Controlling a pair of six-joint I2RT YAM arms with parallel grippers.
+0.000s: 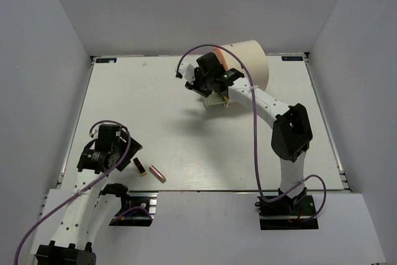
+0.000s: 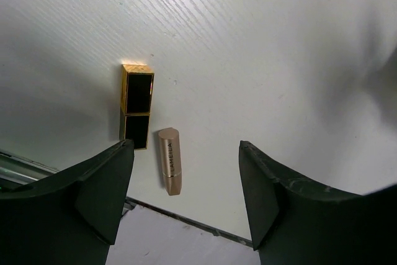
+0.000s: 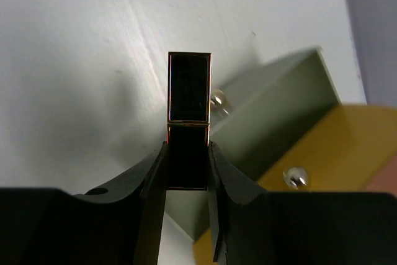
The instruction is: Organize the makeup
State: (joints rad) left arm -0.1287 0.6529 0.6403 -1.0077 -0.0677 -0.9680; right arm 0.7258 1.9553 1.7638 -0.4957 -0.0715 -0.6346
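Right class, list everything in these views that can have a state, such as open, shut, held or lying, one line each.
left gripper: open, empty
right gripper: shut on black lipstick
black lipstick: capped, held by its lower half
black-and-gold lipstick: capped, lying flat on table
pink lipstick: capped, lying flat, not touching its neighbour
drawer: pulled out

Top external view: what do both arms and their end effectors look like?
The left arm and right arm have white links, black joint housings and a looping purple cable each. The left end effector and right end effector each have two dark tapered fingers.
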